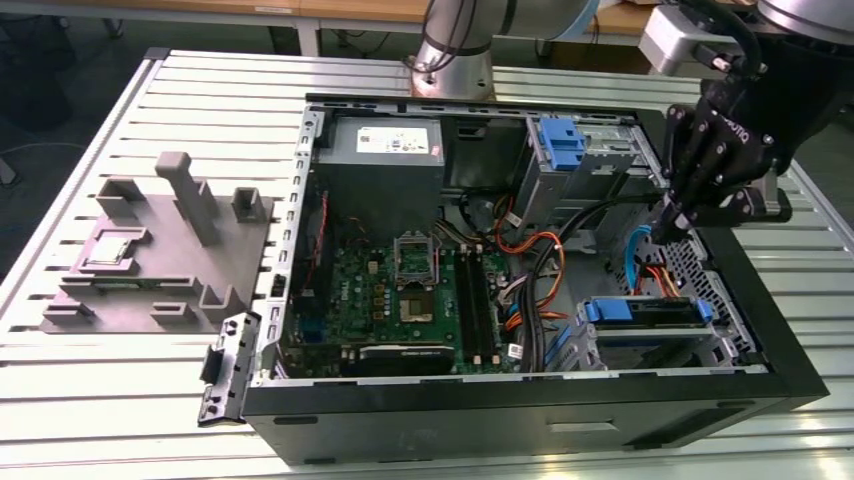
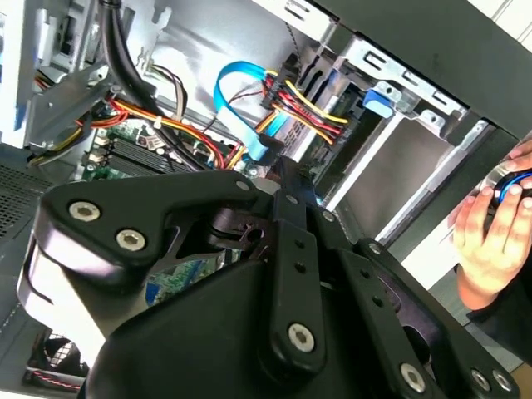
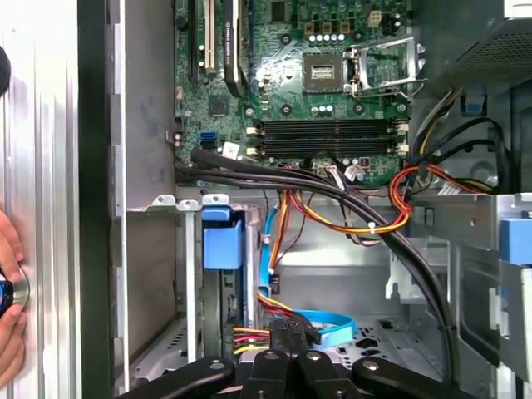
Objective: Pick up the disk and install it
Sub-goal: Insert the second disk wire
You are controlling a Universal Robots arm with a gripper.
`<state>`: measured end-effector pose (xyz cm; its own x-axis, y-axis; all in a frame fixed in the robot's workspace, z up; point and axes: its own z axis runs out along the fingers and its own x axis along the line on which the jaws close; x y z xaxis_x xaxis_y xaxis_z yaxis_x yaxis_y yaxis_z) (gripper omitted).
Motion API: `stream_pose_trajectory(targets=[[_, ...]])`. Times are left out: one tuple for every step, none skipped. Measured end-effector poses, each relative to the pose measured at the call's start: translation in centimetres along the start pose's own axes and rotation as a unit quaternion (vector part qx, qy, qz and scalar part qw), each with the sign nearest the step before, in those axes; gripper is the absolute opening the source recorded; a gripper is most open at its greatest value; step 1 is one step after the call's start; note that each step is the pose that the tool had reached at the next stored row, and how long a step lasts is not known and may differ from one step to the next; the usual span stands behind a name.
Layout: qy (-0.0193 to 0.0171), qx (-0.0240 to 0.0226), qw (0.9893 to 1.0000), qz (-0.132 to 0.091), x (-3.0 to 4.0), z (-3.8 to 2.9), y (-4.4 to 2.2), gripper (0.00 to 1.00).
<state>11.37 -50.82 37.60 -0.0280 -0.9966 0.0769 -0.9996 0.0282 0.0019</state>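
Observation:
The disk [image 1: 641, 312] sits edge-up in the drive bay at the case's near corner on the exterior view's right, with its blue bracket on top. In the first wrist view the disk's blue bracket tab [image 3: 222, 241] pokes out of the bay slot. My black gripper [image 1: 663, 230] hangs above the case's right side, higher than the bay and clear of the disk. Its fingers are shut together with nothing between them, as both wrist views show [image 2: 287, 170] [image 3: 287, 332]. The fingertips point down at the blue and orange cables [image 3: 299, 320].
The open computer case [image 1: 534, 400] lies on a slotted metal table [image 1: 107, 400]. Inside are a motherboard [image 1: 400, 300], a grey power-supply box [image 1: 387, 145] and a second blue bracket [image 1: 567, 140]. A grey fixture [image 1: 160, 250] stands at the left. A person's hand [image 2: 495, 229] rests outside the case wall.

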Motion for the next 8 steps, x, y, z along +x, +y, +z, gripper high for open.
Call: stream_pose_trajectory(targets=[[0.0014,0.0000,1.0000,0.000,-0.19,-0.05,0.00,0.10],[0.0030,0.0000,1.0000,0.000,-0.40,-0.10,0.00,0.10],[0.0042,0.0001,1.0000,0.000,-0.59,-0.15,-0.01,0.10],[0.0056,0.0001,1.0000,0.000,-0.78,-0.20,-0.01,0.10],[0.0072,0.0001,1.0000,0.000,-0.95,-0.26,-0.01,0.10],[0.0089,0.0001,1.0000,0.000,-1.12,-0.33,-0.01,0.10],[0.0111,0.0002,0.9999,0.000,-1.25,-0.41,0.00,0.10],[0.0137,0.0003,0.9999,0.000,-1.36,-0.47,0.00,0.10]])
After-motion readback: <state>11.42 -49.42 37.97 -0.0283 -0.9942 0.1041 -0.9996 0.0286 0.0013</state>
